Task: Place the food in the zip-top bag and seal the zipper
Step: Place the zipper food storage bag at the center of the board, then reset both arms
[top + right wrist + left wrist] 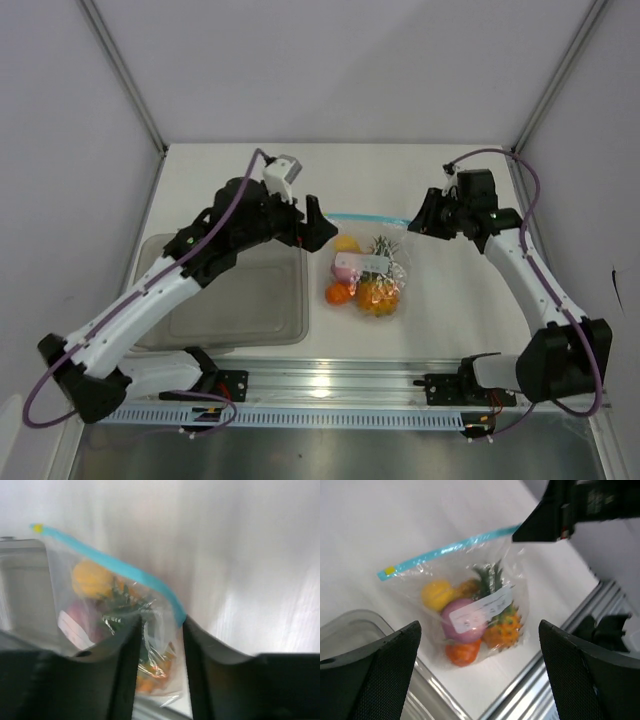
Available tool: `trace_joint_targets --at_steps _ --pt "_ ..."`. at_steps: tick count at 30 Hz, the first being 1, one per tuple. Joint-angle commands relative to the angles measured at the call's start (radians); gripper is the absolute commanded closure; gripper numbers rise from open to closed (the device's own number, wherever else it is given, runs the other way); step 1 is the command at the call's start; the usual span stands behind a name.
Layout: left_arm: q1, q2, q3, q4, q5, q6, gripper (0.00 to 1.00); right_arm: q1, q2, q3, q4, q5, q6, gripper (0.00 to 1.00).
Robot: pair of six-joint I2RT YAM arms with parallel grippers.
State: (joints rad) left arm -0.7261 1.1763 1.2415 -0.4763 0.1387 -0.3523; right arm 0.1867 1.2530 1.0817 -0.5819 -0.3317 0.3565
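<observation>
At the near rail, a grey tub lies on the tabletop, just left of the zip-top bag holding the food. The writing on its white label is too small to read. The left pincer stands wide apart. The right pincer, narrowly apart, straddles the zipper end.

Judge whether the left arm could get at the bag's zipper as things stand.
Probably yes. The left gripper hangs open beside one end of the zipper, nothing between them; the right gripper sits at the other end.

Behind the zip-top bag the counter is wide open. The grey tub sits just left of it. The left gripper crowds its back-left corner, and the right gripper straddles the back-right one.
</observation>
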Motion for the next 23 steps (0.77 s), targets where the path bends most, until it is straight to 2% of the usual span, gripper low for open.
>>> trace_joint_targets --at_steps 1,2,3,4,8,12,13,15,16,18,22,23 --pt "-0.019 -0.177 -0.057 0.106 -0.132 -0.028 0.00 -0.023 0.110 0.144 -0.036 0.163 -0.076 0.55" --pt "-0.027 -0.207 -0.077 0.113 -0.134 -0.046 0.00 -0.024 0.164 0.164 -0.036 0.202 -0.080 0.45" --pt "-0.029 -0.234 -0.120 0.119 -0.134 -0.059 0.00 -0.026 0.184 0.197 -0.035 0.230 -0.083 0.19" --pt "-0.029 -0.286 -0.158 0.110 -0.134 -0.079 0.01 -0.026 0.204 0.211 -0.036 0.261 -0.083 0.01" --pt "-0.032 -0.404 -0.293 0.073 -0.131 -0.142 0.00 -0.021 0.209 0.224 -0.061 0.383 -0.079 0.01" --pt "-0.044 -0.530 -0.405 0.057 -0.102 -0.221 0.01 0.085 0.100 0.198 -0.151 0.543 -0.033 0.01" --pt "-0.048 -0.637 -0.498 0.051 -0.088 -0.268 0.00 0.203 -0.002 0.143 -0.245 0.575 0.025 0.01" --pt "-0.050 -0.688 -0.545 0.050 -0.085 -0.280 0.01 0.236 -0.030 0.097 -0.281 0.570 0.068 0.01" --pt "-0.052 -0.713 -0.557 0.044 -0.083 -0.304 0.01 0.276 -0.096 0.068 -0.295 0.582 0.099 0.01" --pt "-0.052 -0.759 -0.594 0.041 -0.065 -0.329 0.00 0.416 -0.168 -0.021 -0.318 0.596 0.206 0.01" --pt "-0.053 -0.890 -0.704 0.089 0.010 -0.402 0.00 0.669 -0.396 -0.164 -0.277 0.634 0.388 0.01" --pt "-0.053 -0.918 -0.724 0.122 0.036 -0.415 0.00 0.727 -0.515 -0.231 -0.236 0.646 0.395 0.00"
